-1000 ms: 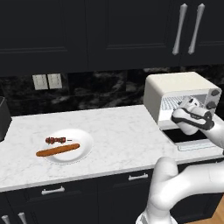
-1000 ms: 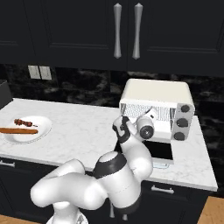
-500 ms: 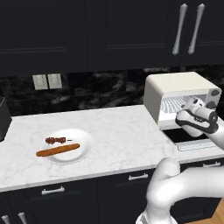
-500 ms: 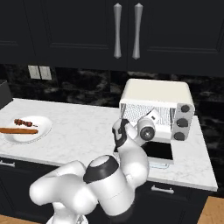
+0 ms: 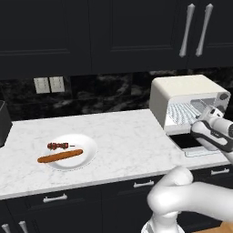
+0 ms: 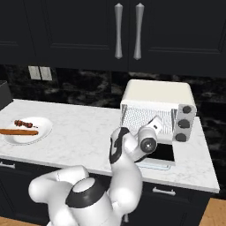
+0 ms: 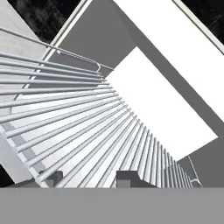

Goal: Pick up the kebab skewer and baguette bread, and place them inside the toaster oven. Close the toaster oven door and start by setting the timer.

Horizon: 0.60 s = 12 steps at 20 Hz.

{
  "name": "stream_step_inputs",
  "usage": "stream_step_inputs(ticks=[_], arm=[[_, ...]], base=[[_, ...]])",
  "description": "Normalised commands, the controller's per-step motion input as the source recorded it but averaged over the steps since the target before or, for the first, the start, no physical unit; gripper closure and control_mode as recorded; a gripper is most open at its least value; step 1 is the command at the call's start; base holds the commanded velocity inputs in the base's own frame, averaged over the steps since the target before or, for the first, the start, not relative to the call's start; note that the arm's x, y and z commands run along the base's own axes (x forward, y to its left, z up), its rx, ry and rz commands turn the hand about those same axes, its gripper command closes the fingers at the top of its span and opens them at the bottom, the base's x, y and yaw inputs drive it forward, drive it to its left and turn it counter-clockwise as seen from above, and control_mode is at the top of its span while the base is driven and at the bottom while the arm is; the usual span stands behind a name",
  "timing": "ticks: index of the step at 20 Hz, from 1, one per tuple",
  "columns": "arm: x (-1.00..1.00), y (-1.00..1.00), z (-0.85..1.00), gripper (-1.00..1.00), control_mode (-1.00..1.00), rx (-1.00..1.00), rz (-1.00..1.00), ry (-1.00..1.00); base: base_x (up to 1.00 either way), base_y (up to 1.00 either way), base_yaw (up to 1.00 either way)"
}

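Desk (image 5: 118,136): white marble, carrying everything.
Toaster oven (image 5: 182,93): right end, toaster oven door (image 6: 162,152) folded down open.
Plate (image 5: 88,150): left end, well apart from oven.
Baguette bread (image 5: 60,156): on plate, front.
Kebab skewer (image 5: 58,145): just behind bread.
Gripper (image 7: 87,178): at the oven mouth over wire rack (image 7: 78,131); jaws partly apart, holding nothing.

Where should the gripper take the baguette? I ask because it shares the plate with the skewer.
Probably at the middle of the baguette, from straight above, jaws across its narrow width. It lies flat and long on the plate, with the skewer close beside it on the wall side, so a centred grip balances it and best stays off the skewer.
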Motion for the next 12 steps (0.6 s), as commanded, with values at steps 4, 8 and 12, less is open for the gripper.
stream_step_inputs(ticks=[4, 8, 12], arm=[[-0.64, -0.54, 0.23, 1.00, -1.00, 0.00, 0.00, 0.01], [-0.64, -0.63, 0.46, 1.00, -1.00, 0.01, 0.00, 0.10], [-0.58, -0.51, 0.57, 1.00, -1.00, 0.00, 0.00, 0.17]], base=[[0.00, 0.00, 0.00], [0.00, 0.00, 0.00], [0.00, 0.00, 0.00]])
